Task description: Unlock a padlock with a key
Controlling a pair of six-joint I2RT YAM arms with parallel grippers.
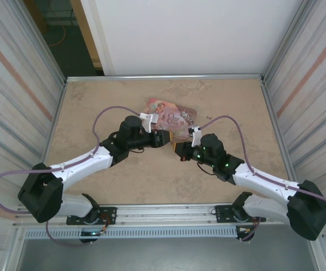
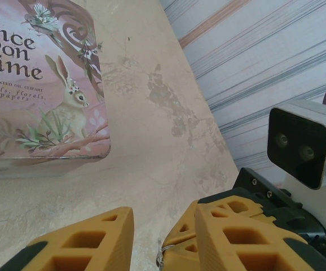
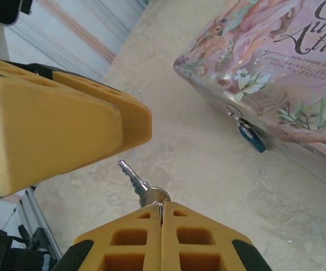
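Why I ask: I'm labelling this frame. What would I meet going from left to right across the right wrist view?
The left gripper's big yellow foam finger → small silvery metal key → tiny blue padlock.

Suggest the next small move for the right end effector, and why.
Probably ease the right end effector toward the padlock. It is shut on the key, blade sticking out free, while the padlock hangs from the clasp of the pink tin, clearly apart from the key tip. The keyhole can't be seen, so align on approach.
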